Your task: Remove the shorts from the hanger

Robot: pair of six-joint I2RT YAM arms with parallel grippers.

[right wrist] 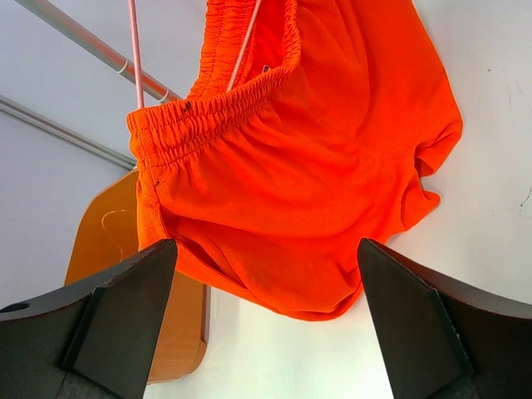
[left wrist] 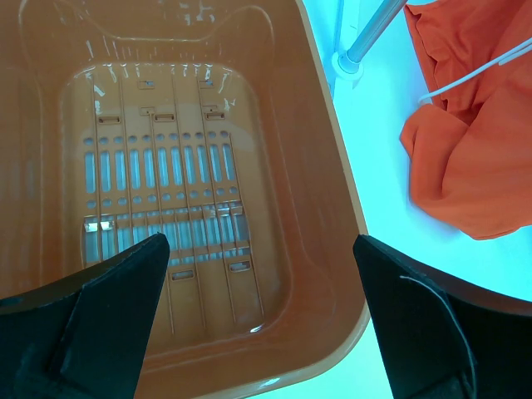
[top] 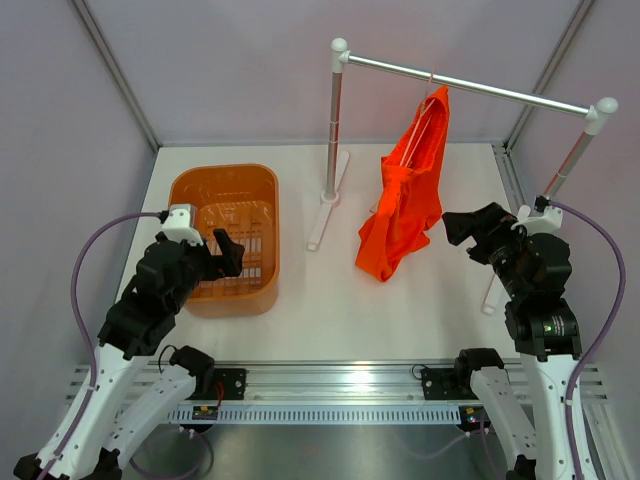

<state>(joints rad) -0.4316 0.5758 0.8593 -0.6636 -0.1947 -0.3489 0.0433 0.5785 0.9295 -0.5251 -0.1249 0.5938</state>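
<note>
The bright orange-red shorts (top: 405, 205) hang from the thin pink hanger (top: 427, 108), whose hook sits over the silver rail (top: 480, 88); their lower hem hangs above the table. My right gripper (top: 456, 230) is open just right of the shorts, apart from them. In the right wrist view, the shorts (right wrist: 307, 166) fill the space beyond the open gripper (right wrist: 266, 245), with the hanger wire (right wrist: 133, 50) entering the waistband. My left gripper (top: 232, 250) hovers open over the orange basket (top: 222, 168). Its wrist view shows the open gripper (left wrist: 259, 245) and the shorts (left wrist: 474, 166) at the right.
The rail rests on two white-knobbed posts, one at the back middle (top: 333, 130) and one at the right (top: 575, 160), each with a white foot on the table. The basket rim (left wrist: 337, 158) lies below my left fingers. White walls enclose the table.
</note>
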